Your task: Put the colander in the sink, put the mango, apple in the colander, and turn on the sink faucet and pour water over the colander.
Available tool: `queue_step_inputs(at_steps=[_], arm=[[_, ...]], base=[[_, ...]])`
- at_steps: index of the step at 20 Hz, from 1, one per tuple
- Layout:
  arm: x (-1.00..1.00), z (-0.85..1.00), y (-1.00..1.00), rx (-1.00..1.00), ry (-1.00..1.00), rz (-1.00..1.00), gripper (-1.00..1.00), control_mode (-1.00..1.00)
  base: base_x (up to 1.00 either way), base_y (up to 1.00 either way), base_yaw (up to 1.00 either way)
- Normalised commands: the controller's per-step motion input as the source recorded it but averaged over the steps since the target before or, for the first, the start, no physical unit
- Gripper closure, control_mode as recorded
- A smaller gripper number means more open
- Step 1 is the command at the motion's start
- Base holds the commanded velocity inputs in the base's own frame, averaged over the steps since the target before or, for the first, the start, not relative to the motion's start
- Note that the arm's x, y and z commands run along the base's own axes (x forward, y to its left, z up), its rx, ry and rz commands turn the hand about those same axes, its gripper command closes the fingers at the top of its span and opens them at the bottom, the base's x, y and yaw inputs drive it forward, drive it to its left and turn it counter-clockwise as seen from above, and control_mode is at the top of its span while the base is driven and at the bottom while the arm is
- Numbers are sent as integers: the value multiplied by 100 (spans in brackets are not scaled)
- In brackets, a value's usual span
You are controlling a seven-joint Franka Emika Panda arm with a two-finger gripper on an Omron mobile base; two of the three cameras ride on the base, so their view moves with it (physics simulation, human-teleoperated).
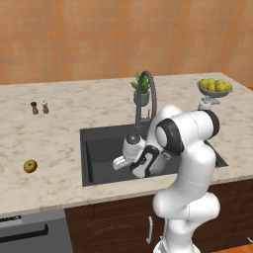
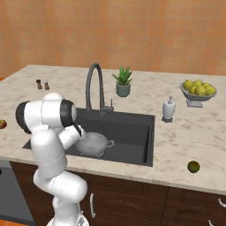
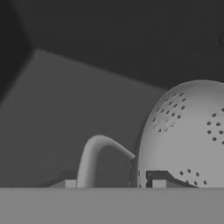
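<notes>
The silvery perforated colander (image 2: 94, 144) is low inside the dark sink (image 2: 132, 132), and its bowl (image 3: 188, 135) and looped side handle (image 3: 93, 154) show close up in the hand view. My gripper (image 3: 113, 183) is open around that handle, one fingertip on either side. In the left base view my hand reaches down into the sink (image 1: 99, 148) and covers most of the colander (image 1: 118, 162). The apple (image 1: 30, 166) lies on the counter left of the sink. The dark green mango (image 2: 193, 166) sits near the counter's front edge on the right. The gooseneck sink faucet (image 2: 94, 84) arches over the basin with no water running.
Behind the sink stand a potted plant (image 2: 123, 82) and a white soap dispenser (image 2: 168, 109). A stemmed bowl of yellow-green fruit (image 2: 197, 91) is at the far right. Two small shakers (image 1: 39, 107) stand at the back left of the counter.
</notes>
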Motion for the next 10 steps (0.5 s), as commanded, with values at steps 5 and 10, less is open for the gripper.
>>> queue_step_inputs(at_steps=[5,10], arm=[[2,-48,-1,0,-2,-1,100,-100],[0,-37,0,0,-1,0,100,-100]], base=[[0,0,0],[0,0,0]])
